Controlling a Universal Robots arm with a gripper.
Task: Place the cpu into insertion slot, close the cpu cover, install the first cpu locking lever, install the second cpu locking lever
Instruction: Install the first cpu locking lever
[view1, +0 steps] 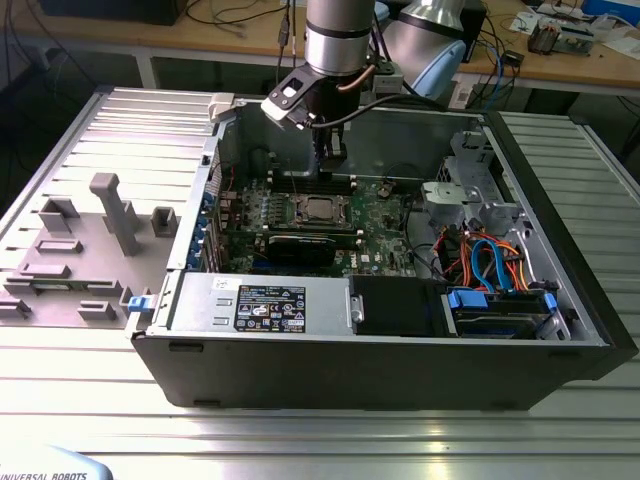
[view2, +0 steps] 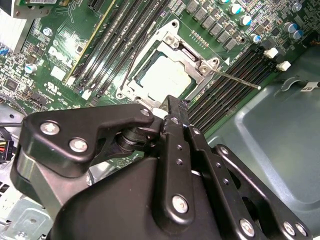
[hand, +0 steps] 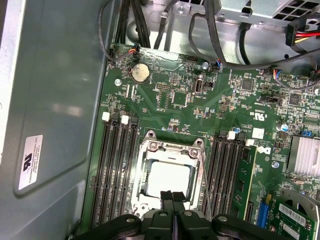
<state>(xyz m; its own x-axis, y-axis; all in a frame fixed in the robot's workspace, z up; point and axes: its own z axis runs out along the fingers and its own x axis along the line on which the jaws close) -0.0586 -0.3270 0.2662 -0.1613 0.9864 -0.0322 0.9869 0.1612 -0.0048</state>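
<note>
Nearest me in the exterior view is the ribbed worktop (view1: 300, 440), with the open computer case (view1: 380, 370) lying on it. Past its near wall, the black graphics card (view1: 300, 248) sits at six o'clock from the insertion slot (view2: 131, 89), which is on the green board near the case's middle. The cpu (hand: 169, 179) already lies in that slot, its dull silver top showing through the window of the cpu cover (hand: 171, 149). The cover looks folded flat over it, so I judge the first two steps done. The levers look like what is left. In the second wrist view one thin lever rod (view2: 240, 80) sticks out from the socket over the memory slots (view2: 220, 102), which I read as unlatched; the other lever I cannot make out well enough to call. My tool (hand: 173, 196) hangs over the socket's edge with its fingers pressed together, holding nothing; whether it touches the cover I cannot tell. Behind it, at twelve o'clock from the slot, the arm (view1: 340, 35) rises away.
</note>
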